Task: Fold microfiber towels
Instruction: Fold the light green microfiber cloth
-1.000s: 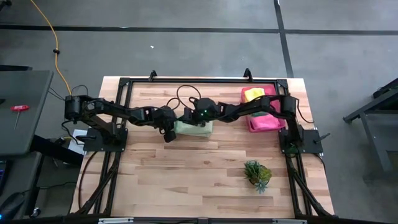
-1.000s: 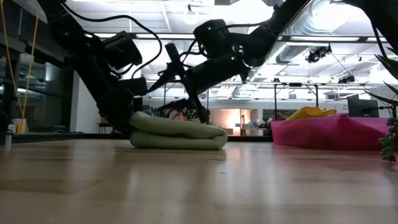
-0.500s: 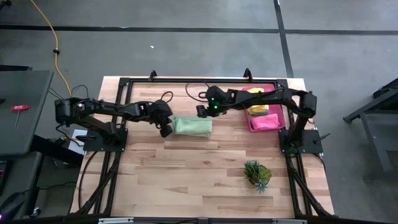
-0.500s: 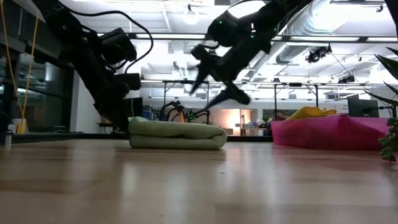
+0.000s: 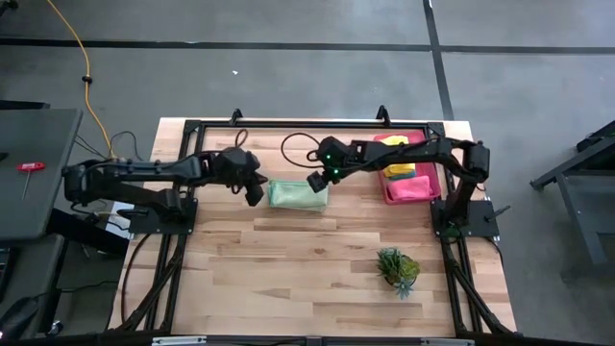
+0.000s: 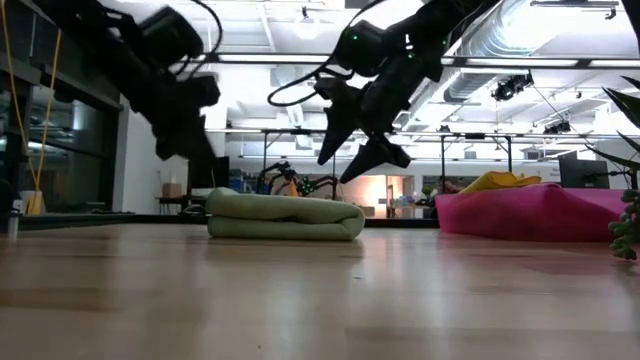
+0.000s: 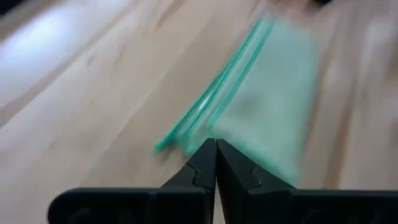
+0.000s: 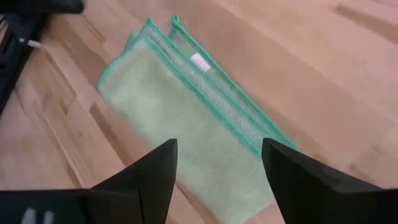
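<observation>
A pale green microfiber towel (image 5: 298, 194) lies folded in a flat stack of several layers on the wooden table (image 5: 288, 288), its green-stitched edges (image 8: 205, 93) lined up along one side. My left gripper (image 5: 254, 195) hangs shut just off the towel's left end, raised above it (image 6: 195, 150). The towel (image 7: 267, 106) lies just beyond its shut fingertips (image 7: 216, 146). My right gripper (image 5: 315, 181) stands open in the air over the towel's far right part (image 6: 350, 160), clear of the cloth (image 8: 186, 106). Neither gripper holds anything.
A pink tray (image 5: 430, 163) at the far right holds a yellow towel (image 5: 392, 146) and a hot pink one (image 5: 413, 188); both also show in the low view, tray (image 6: 530, 215) and yellow towel (image 6: 500, 182). A small green plant (image 5: 398, 269) stands near the right front.
The left gripper has lifted off the folded green towel. The left has risen from table height. The right has rolled about its own line and shifted slightly toward the right. The towel stays folded where it was.
</observation>
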You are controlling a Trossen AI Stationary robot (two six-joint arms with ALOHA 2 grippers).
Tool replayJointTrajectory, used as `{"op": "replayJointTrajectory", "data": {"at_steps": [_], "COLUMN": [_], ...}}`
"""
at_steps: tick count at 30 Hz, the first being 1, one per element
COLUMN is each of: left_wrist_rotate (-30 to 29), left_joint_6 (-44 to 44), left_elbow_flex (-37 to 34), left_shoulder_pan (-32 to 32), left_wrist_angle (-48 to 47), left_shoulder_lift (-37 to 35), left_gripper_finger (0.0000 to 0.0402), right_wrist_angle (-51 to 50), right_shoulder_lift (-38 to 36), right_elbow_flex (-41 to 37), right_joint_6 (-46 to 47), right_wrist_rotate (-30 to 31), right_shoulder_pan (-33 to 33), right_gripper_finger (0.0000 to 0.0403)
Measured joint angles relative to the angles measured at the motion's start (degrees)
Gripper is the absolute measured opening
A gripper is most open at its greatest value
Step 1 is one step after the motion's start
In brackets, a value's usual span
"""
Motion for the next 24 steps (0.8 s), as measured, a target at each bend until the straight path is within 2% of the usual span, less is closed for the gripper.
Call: {"op": "replayJointTrajectory", "data": {"at_steps": [4, 7, 10, 14, 15, 20, 24], "left_wrist_rotate": [-0.02, -1.66, -4.51, -6.74, -7.50, -9.16, -9.25], "left_joint_6": [-5.04, -7.44, -10.91, -14.73, -15.80, -19.29, -19.21], "left_elbow_flex": [0.00, 0.02, 0.00, -0.05, -0.07, -0.04, 0.00], "left_shoulder_pan": [-3.62, -7.61, -11.42, -14.95, -15.39, -15.83, -15.71], "left_wrist_angle": [6.37, 11.72, 16.20, 22.70, 24.12, 27.23, 27.19], "left_shoulder_lift": [-0.88, 2.16, 7.09, 14.70, 16.33, 21.87, 25.15], "left_gripper_finger": [0.0000, 0.0000, 0.0000, 0.0000, 0.0000, 0.0000, 0.0000], "right_wrist_angle": [0.97, 0.83, 1.34, 1.00, 1.21, 3.61, 4.77], "right_shoulder_lift": [0.02, 0.72, 2.01, 4.90, 5.54, 6.60, 6.47], "right_elbow_flex": [0.00, 0.00, 0.00, 0.00, 0.00, 0.00, 0.00], "right_joint_6": [-2.62, -4.56, -5.85, -8.36, -8.75, -6.80, -6.81], "right_wrist_rotate": [-1.68, -2.01, -2.46, -2.89, -2.44, 2.59, 2.37], "right_shoulder_pan": [-1.72, -2.53, -2.89, -2.62, -2.61, -4.67, -6.78], "right_gripper_finger": [0.0225, 0.0202, 0.0143, 0.0027, 0.0015, 0.0022, 0.0004]}}
